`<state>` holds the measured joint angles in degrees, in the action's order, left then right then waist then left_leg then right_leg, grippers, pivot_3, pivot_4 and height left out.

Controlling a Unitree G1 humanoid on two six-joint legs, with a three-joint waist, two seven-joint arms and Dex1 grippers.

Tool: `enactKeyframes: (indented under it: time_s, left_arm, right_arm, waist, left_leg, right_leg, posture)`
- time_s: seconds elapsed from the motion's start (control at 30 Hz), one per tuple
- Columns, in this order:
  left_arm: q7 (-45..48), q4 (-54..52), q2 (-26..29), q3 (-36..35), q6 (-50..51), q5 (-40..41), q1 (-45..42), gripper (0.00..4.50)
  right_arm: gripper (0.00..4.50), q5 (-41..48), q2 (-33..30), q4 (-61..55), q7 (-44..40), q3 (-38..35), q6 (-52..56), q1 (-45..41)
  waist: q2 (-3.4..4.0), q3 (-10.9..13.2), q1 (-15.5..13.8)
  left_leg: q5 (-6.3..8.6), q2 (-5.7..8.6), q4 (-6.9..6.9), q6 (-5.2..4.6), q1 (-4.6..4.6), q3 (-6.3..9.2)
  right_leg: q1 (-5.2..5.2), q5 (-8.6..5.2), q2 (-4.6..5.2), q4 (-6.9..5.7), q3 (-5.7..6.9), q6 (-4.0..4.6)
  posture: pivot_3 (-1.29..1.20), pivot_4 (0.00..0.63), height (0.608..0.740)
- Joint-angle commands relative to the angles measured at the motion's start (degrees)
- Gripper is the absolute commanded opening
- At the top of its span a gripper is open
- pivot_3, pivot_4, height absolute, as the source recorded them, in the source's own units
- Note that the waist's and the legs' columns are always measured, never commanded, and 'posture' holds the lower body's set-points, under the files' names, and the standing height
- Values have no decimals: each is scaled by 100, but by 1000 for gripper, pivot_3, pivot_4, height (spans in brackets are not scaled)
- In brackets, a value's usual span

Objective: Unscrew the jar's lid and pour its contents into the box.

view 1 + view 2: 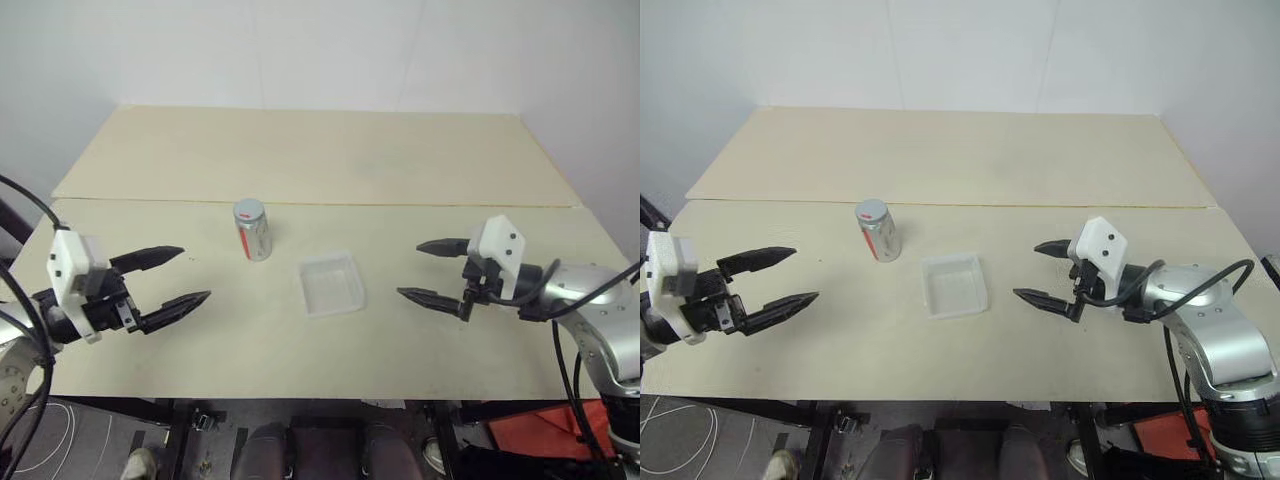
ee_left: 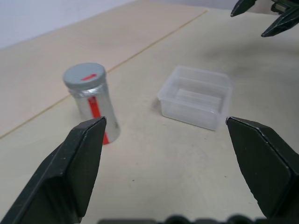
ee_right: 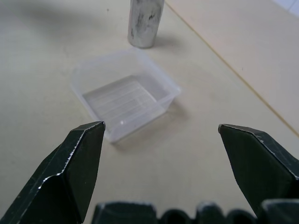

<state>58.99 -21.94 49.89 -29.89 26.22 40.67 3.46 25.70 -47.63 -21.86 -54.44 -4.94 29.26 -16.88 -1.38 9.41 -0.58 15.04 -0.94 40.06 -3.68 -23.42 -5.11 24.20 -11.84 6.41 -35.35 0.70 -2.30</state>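
The silvery jar [image 1: 253, 233] with a red and white label stands upright near the table's middle, its grey lid [image 1: 249, 210] with a red mark on top. Just right of it and nearer me lies the translucent white box [image 1: 331, 283], which holds nothing I can see. The contents are hidden inside the jar. My left gripper [image 1: 180, 280] hovers open at the table's left, pointing toward the jar with a clear gap to it. My right gripper [image 1: 425, 270] hovers open at the right, pointing toward the box. Neither holds anything.
The pale table [image 1: 300, 160] is made of two boards with a seam running across behind the jar. Its front edge lies nearer me than both grippers. A white wall stands behind.
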Motion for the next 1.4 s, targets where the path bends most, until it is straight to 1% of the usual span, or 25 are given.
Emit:
enactKeyframes:
  time_s: [0.03, 0.13, 0.23, 0.37, 0.47, 0.53, 0.7, 0.87, 1.1, 1.2, 1.3, 1.4]
  left_arm:
    - [-180, -128, -30, 33, 25, 100, -196, 4440]
    - [-501, -96, -244, 269, -93, -163, -289, 4440]
    - [-1131, -255, -579, 596, -41, -413, -444, 4440]
    - [-2107, -266, -1287, 1282, -226, -1105, -709, 4440]
    - [-2680, 90, -1961, 1635, -481, -1502, -1015, 4440]
    - [-2952, 497, -2293, 1865, -802, -1878, -1223, 4440]
    - [-3143, 1570, -2761, 2236, -1724, -2510, -1772, 4440]
    - [-3309, 2861, -3083, 2368, -2530, -2887, -2481, 4440]
    - [-3305, 4073, -3291, 2428, -3117, -3066, -3073, 4440]
    - [-3458, 4546, -3492, 2453, -3275, -3125, -3384, 4440]
    - [-3574, 4786, -3626, 2507, -3387, -3253, -3515, 3815]
    - [-3641, 4810, -3663, 2505, -3432, -3296, -3484, 2831]
  right_arm:
    - [4500, -51, 5, -18, -44, -6, -232, -136]
    - [4500, -146, 38, 79, -1, 91, -266, -294]
    - [4500, -47, 57, 127, -150, 121, -306, -508]
    - [4500, -308, 42, 193, -95, 187, -447, -620]
    - [4500, -280, 44, 66, -77, 157, -402, -666]
    - [4500, -308, 13, -11, -67, 172, -387, -688]
    - [4500, -304, -55, -179, -6, 119, -270, -808]
    - [4500, -232, -171, -349, -2, 39, -211, -869]
    - [4500, -129, -270, -643, 137, -147, -69, -733]
    - [4500, -148, -318, -699, 190, -190, -59, -668]
    - [4500, -95, -366, -795, 205, -234, -15, -616]
    - [4500, -76, -384, -820, 202, -250, 2, -630]
  waist:
    - [0, 0, -3]
    - [0, 0, 3]
    - [0, 0, 7]
    - [-1, 0, -7]
    - [-4, 0, -30]
    - [-4, 0, -25]
    - [-4, 0, -1]
    - [-5, -1, -14]
    - [-6, 0, -12]
    - [-7, 0, -17]
    - [-8, 1, -21]
    - [-8, 1, -7]
  left_leg:
    - [0, 0, 0, 0, -1, 0]
    - [0, 0, 0, 0, 1, -1]
    - [-1, 1, -2, 2, 2, -1]
    - [-1, 3, -2, 1, 3, 1]
    - [-1, 7, 0, 1, 0, 5]
    - [-1, 8, 0, 1, 0, 5]
    - [-2, 8, -1, 1, 1, 4]
    - [-1, 9, 1, -1, -1, 7]
    - [1, 8, 1, -5, -11, 6]
    - [1, 8, 4, -5, -10, 8]
    - [2, 10, 6, -6, -13, 9]
    - [2, 9, 4, -7, -18, 9]
  right_leg:
    - [0, 0, 0, 0, 0, 0]
    - [-1, 0, 0, 0, 0, 0]
    - [0, 1, -1, -2, -2, 1]
    - [-5, 2, -1, -1, -2, 1]
    - [-6, 3, 0, -2, 0, 0]
    - [-6, 4, 1, -3, -1, 1]
    - [-3, 5, 0, -5, 0, 2]
    - [-5, 6, 1, -2, 4, 1]
    - [-1, 8, 3, 5, 6, -3]
    - [-3, 9, 3, 4, 8, -4]
    - [-4, 10, 3, 6, 10, -6]
    - [0, 10, 3, 9, 9, -6]
  posture:
    - [0, 150, 740]
    - [0, 150, 740]
    - [0, 150, 740]
    - [0, 150, 740]
    - [0, 150, 740]
    - [0, 150, 740]
    - [0, 150, 740]
    - [0, 150, 740]
    - [0, 150, 740]
    - [0, 150, 740]
    - [0, 150, 740]
    - [0, 150, 740]
